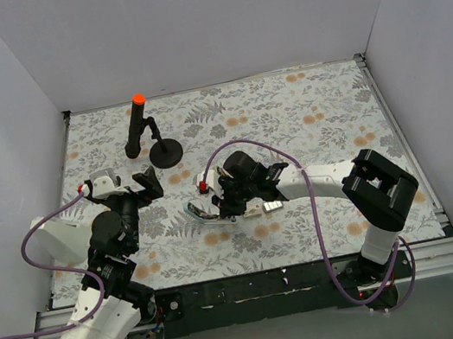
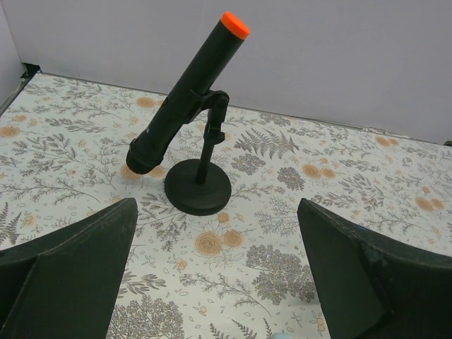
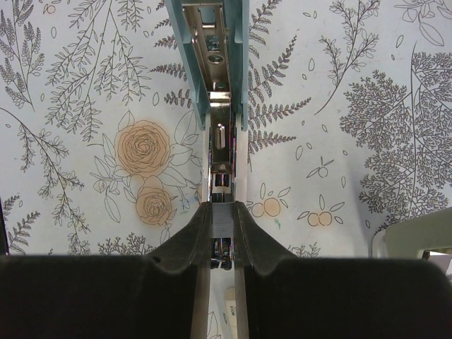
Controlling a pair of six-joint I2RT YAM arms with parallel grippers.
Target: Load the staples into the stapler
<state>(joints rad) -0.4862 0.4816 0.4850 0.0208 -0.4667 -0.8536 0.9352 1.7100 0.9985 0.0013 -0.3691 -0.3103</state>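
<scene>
Evidently the tiny silvery-grey block of staples was pinched narrowly by the right gripper directly over the open, pale green, bar-shaped stapler, whose long axis was laid leftward from it.

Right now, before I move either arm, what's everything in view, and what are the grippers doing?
stapler: one, pale green-blue shell with silver metal inside, lying open mid-mat.
small pale objects: two, one beige, one white, on the mat beside the stapler; identity unclear.
tube on stand: one, black with orange tip, tilted, far left of mat.
pale blue sliver: one, bottom edge of left wrist view; too little shows.
mat: one, floral print, covering the table.
left gripper: open, empty, facing the stand.
right gripper: shut on the narrow silver block of staples.
</scene>
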